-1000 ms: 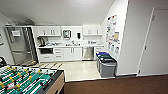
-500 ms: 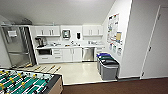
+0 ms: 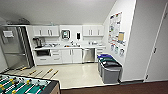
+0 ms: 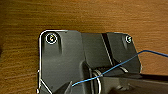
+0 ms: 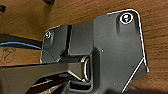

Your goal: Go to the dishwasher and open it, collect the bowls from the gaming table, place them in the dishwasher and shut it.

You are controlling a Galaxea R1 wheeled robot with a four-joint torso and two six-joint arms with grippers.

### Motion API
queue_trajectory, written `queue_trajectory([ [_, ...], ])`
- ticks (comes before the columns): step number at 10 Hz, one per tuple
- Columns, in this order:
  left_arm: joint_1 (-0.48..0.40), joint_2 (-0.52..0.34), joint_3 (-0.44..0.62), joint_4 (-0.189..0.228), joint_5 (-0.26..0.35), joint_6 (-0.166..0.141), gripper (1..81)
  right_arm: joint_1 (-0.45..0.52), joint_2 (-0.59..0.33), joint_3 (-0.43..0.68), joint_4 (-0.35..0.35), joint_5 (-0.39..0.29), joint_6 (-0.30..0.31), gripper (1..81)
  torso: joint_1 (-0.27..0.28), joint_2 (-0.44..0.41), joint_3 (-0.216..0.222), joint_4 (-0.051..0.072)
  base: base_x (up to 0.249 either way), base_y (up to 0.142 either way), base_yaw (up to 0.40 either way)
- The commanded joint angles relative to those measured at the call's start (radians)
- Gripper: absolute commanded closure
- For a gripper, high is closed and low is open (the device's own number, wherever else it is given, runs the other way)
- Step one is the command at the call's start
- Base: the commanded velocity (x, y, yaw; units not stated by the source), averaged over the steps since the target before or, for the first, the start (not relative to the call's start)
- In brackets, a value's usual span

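While I am well back from the kitchenette, the step in hand, as I judge it, is the drive to the dishwasher (image 3: 88, 55). It is the brushed steel front set under the counter (image 3: 72, 47), between the white cabinet doors (image 3: 71, 55) and the drawers by the right wall, and its door is shut.

Pale floor (image 3: 75, 73) lies open between me and it, so I would steer straight up the middle. A foosball table (image 3: 27, 86) juts in close on my left, with its rod handles sticking out over the floor, and a row of recycling bins (image 3: 110, 68) stands along the right wall, just beside the dishwasher's end of the run. I should pass clear of both and stop facing the steel front squarely, far enough off that the door has room to swing down.

Both wrist views look down on a brown wood-grain surface (image 4: 100, 17). Whether either gripper is apart or together, I cannot tell. No bowls can be made out.
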Motion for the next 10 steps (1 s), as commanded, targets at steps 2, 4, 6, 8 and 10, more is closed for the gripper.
queue_trajectory([
  [2,-0.056,-0.018,0.008,0.010,0.043,0.000,1.0,0.055,-0.017,-0.004,-0.013,-0.052,-0.004,1.0,0.000,0.000,0.000,0.000,0.277,0.000,0.000],
  [4,-0.058,-0.018,0.008,0.010,0.043,0.000,1.0,0.055,-0.012,-0.010,-0.013,-0.052,-0.004,1.0,0.000,0.000,0.000,0.000,0.277,0.000,0.000],
  [6,-0.057,-0.020,0.008,0.010,0.043,0.000,1.0,0.059,-0.011,-0.013,-0.013,-0.052,-0.004,1.0,0.000,0.000,0.000,0.000,0.277,0.000,0.000],
  [8,-0.058,-0.017,0.008,0.012,0.043,0.000,1.0,0.061,-0.008,-0.021,-0.013,-0.052,-0.004,1.0,0.000,0.000,0.000,0.000,0.277,0.000,0.000],
  [10,-0.056,-0.020,0.007,0.012,0.043,0.000,1.0,0.061,-0.008,-0.021,-0.013,-0.052,-0.004,1.0,0.000,0.000,0.000,0.000,0.277,0.000,0.000],
])
